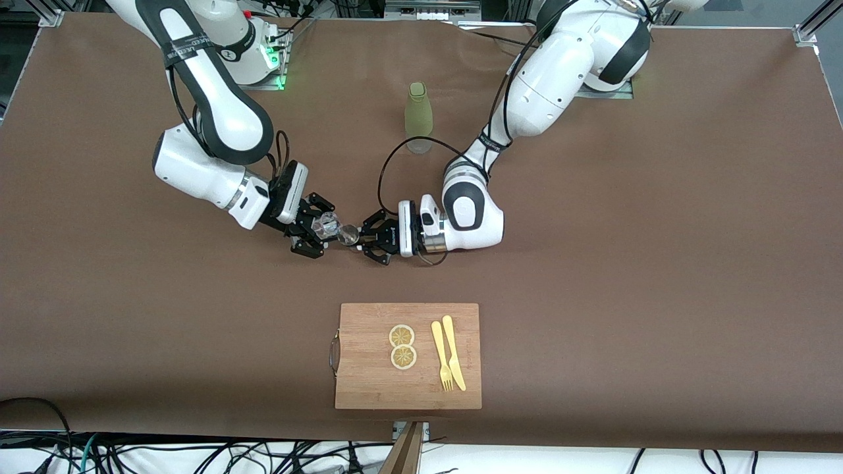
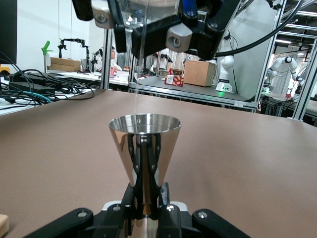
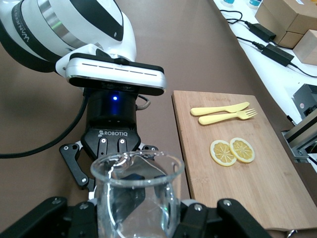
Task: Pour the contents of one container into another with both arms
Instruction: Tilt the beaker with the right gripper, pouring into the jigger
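The steel jigger [image 1: 348, 234] hangs in the air over bare brown desk [image 1: 658, 263], up-table from the cutting board [image 1: 408, 388], clamped at its narrow waist by the left claw [image 1: 369, 241]. The left wrist view shows it best: the jigger [image 2: 144, 144] stands upright, long axis vertical, open cone mouth facing up, black fingers [image 2: 143, 198] pinching it just below the flare.

Right beside it, toward the right arm's end, is the small clear glass [image 1: 326, 226], gripped by the right claw [image 1: 316, 232]. From the front the two vessels look almost rim to rim. The left wrist view shows the right claw [image 2: 148, 25] above the jigger's mouth, and a thin stream [image 2: 136, 74] running down from it toward the cone. In the right wrist view the glass [image 3: 137, 198] fills the foreground, mouth aimed at the left claw [image 3: 116, 153], and the jigger is hidden by it.

On the cutting board lie two lemon slices [image 1: 402, 346] and, beside them toward the left arm's end, a yellow knife [image 1: 454, 352] and fork [image 1: 441, 355] side by side. A metal handle [image 1: 334, 352] sits on the board's edge toward the right arm's end. The green bottle [image 1: 417, 117] stands upright farther from the front camera than the board, up by the arm bases, with a black cable [image 1: 395, 164] looping in front of it.
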You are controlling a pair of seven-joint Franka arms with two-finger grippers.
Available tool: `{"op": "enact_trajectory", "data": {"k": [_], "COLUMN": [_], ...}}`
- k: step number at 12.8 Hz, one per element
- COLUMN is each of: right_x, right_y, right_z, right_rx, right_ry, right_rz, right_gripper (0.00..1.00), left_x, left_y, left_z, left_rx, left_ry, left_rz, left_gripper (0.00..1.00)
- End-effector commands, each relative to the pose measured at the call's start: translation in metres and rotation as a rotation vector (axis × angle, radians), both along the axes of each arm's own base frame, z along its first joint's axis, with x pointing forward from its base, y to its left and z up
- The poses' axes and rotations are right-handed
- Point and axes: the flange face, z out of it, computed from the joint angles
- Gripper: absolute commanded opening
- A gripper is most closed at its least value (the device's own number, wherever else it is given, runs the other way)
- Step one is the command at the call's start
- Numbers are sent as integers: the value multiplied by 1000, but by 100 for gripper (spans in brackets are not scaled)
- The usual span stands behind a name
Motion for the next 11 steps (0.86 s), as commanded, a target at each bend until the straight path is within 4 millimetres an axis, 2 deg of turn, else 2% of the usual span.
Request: {"op": "enact_trajectory", "data": {"k": [1,7,11], "right_x": [-10,-13,-16], "right_y": [-1,-1,2], "right_z": [7,4,7], "right_rx": [-24,-24,17], "right_ry": [-10,0,31], "right_rz": [1,8,36], "right_gripper": [12,12,12], "left_x": [3,3,5], "left_y": [-7,-7,-8], "left_z": [-1,-1,7], "left_rx": [-16,-16,-33], "left_ry": [-7,-7,-8], "left_rz": [24,24,21], "left_gripper": [0,0,0]}}
